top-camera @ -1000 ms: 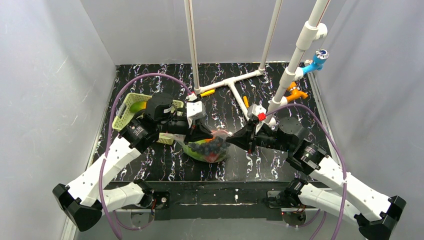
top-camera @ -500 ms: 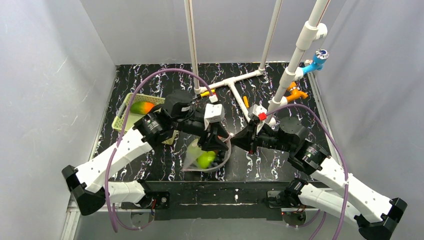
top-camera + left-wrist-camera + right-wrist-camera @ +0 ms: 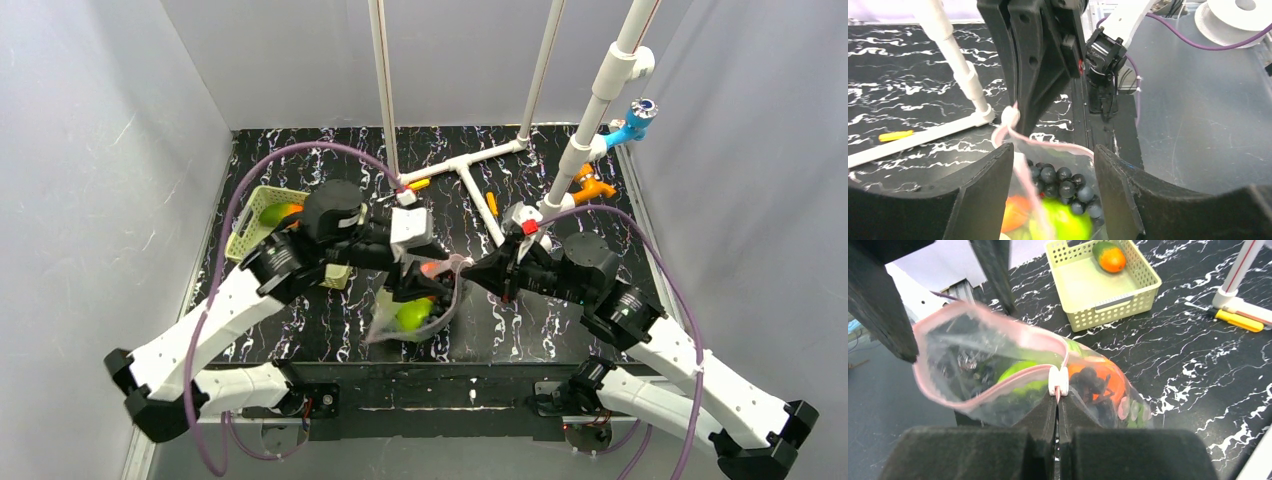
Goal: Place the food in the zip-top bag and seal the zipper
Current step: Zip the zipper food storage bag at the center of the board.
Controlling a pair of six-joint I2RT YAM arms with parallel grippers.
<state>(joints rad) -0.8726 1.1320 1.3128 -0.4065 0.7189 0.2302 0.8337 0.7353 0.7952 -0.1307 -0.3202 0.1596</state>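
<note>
The clear zip-top bag hangs above the table's front edge, mouth gaping. My right gripper is shut on its pink zipper, right at the white slider; in the top view this gripper holds the bag's upper right corner. Food shows through the plastic: dark grapes, a green apple and an orange piece. My left gripper is open, straddling the bag's mouth from above without gripping it. One green-and-orange fruit lies in the basket.
The pale green lattice basket stands at the left behind my left arm. A white pipe frame rises at the back, with a yellow-handled tool by its foot and orange and blue fittings at the right.
My left gripper let go of the bag's left edge, opened, and swung right over its mouth. The bag, lying between both grippers before, now hangs from the right gripper alone.
</note>
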